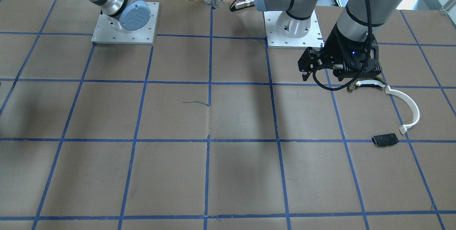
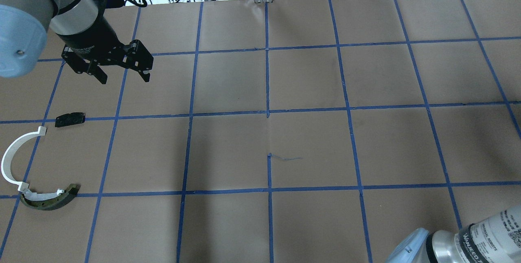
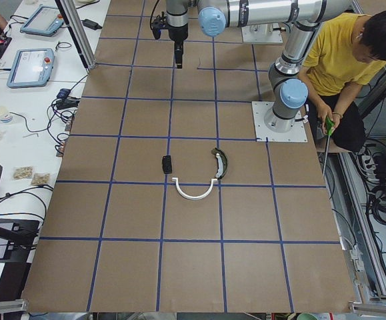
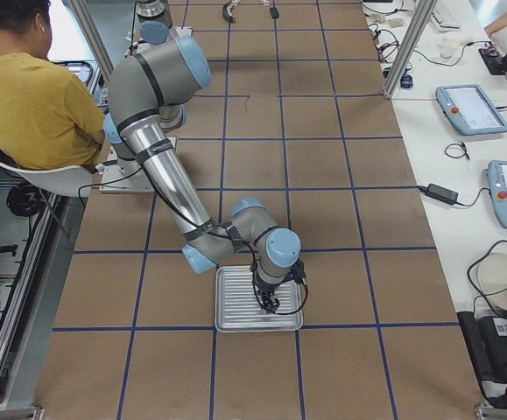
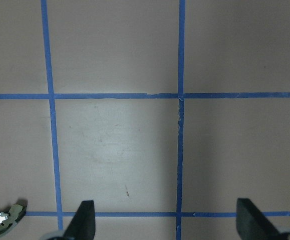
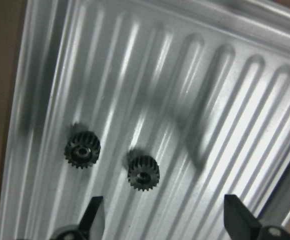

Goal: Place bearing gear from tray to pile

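gears (image 6: 143, 173) black | tray (image 6: 225, 100) ribbed silver | table (image 2: 309, 145) brown, blue grid

Two gears (image 6: 82, 150), one tray (image 6: 210, 100), three pile parts (image 2: 70, 119).

Each wrist camera looks down close between its own fingers (image 6: 95, 214); the right one's tray (image 6: 195, 90) also shows, far smaller, in the right-end view.

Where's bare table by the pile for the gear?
Bare: inside the white arc, between the black plate and the dark curved piece; also the grid square to their right, overhead view. Crowded where arc meets dark piece.
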Action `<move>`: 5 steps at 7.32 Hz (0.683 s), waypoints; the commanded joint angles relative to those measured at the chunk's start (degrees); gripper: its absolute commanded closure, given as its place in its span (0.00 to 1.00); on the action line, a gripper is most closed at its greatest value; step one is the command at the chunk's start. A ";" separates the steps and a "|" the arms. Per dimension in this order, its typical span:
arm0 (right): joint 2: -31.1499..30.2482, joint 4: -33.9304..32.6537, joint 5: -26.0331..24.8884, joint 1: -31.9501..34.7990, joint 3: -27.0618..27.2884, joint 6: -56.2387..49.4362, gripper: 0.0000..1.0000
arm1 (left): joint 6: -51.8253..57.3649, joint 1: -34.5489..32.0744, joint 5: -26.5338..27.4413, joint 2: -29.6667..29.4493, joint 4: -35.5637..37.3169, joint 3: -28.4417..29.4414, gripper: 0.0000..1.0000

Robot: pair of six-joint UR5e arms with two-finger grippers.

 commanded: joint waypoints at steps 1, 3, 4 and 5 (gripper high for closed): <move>1.25 0.07 -0.67 -0.07 0.01 -0.14 0.15 | 0.00 0.00 0.09 0.02 0.01 -0.01 0.00; 1.34 0.16 0.81 -0.07 -0.16 0.21 0.14 | 0.00 0.00 0.09 0.02 0.01 -0.01 0.00; 1.25 0.08 0.91 -0.07 -0.16 0.21 0.14 | 0.00 0.00 0.09 0.02 0.01 -0.01 0.00; 1.25 0.51 1.09 -0.07 -0.07 0.30 0.14 | 0.00 0.00 0.09 0.02 0.01 -0.01 0.00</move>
